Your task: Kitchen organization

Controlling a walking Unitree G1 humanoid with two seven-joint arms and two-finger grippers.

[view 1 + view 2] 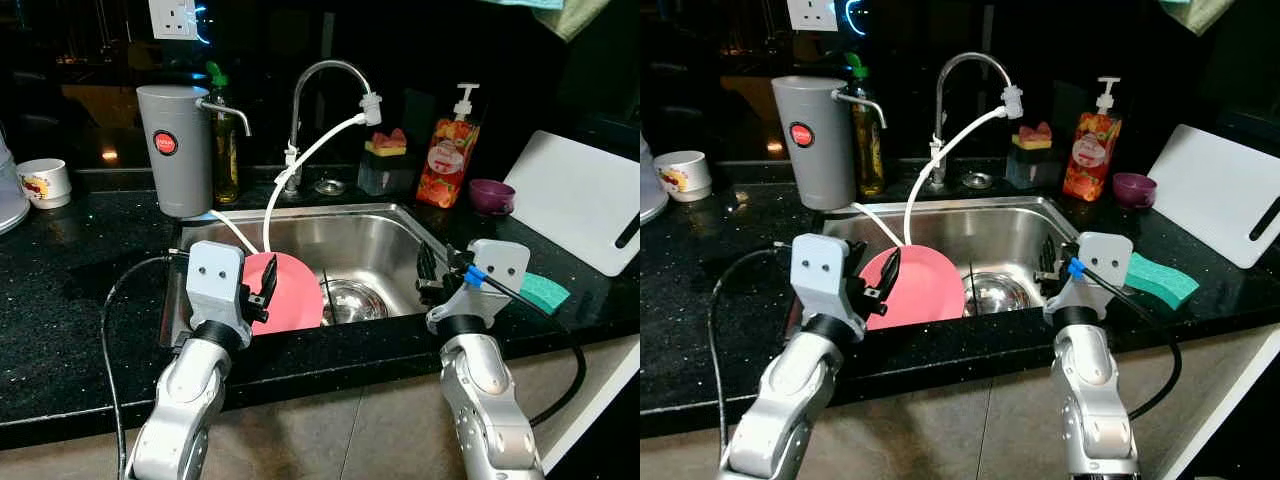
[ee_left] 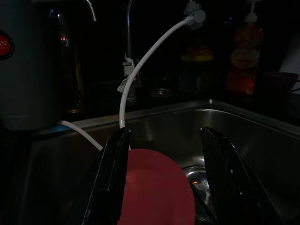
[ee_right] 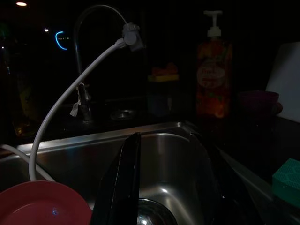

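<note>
Over the steel sink (image 1: 400,222), head views: both silver arms bent up from below, wrists level with the front rim. Left tool (image 1: 262,293) at the near-left corner, black fingers spread, released, just beside the edge of a pink plate (image 1: 290,292); contact unclear. Plate is round, smooth, matte, leaning upright in the basin away from the near wall. Right tool (image 1: 430,272) at the sink's right rim, fingers pointing into the basin; cannot tell its state here. Shiny round metal bowl or lid on the basin floor. Speckled glossy black bench (image 1: 70,290) all around. Grey cylindrical water filter (image 1: 175,150) behind the left corner, white hose (image 1: 300,165) curving from the chrome faucet (image 1: 325,72) into the sink. Orange pump soap bottle (image 1: 447,155), purple bowl (image 1: 491,195), flat white cutting board (image 1: 585,200), green sponge (image 1: 543,291) right of the right wrist.

Left wrist view, dark: two fingers (image 2: 110,187) wide apart, plate rim between them, nothing gripped.

Right wrist view, very dark: one finger (image 3: 122,187) clear over the basin, the other barely visible, apparently apart; nothing held.
</note>
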